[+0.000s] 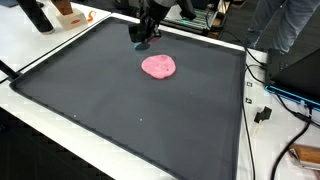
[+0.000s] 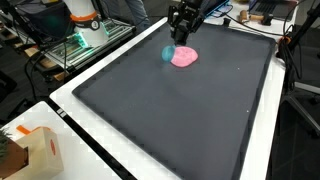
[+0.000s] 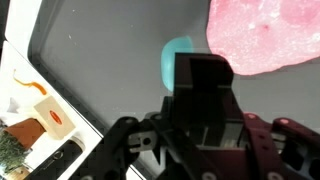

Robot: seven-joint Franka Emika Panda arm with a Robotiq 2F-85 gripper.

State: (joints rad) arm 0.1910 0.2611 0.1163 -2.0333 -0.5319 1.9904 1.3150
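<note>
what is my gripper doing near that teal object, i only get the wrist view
observer: the gripper is raised above the teal object, close to one rim of the dark mat. I cannot tell whether the jaws are open.
operator: how big is the pink stuff, it runs out of my frame
observer: the pink dough is a single rounded flat patch. All of it lies on the mat, just apart from the teal object.
operator: anything off the mat i should know about
observer: cables lie on the white table along one side of the mat.
</note>
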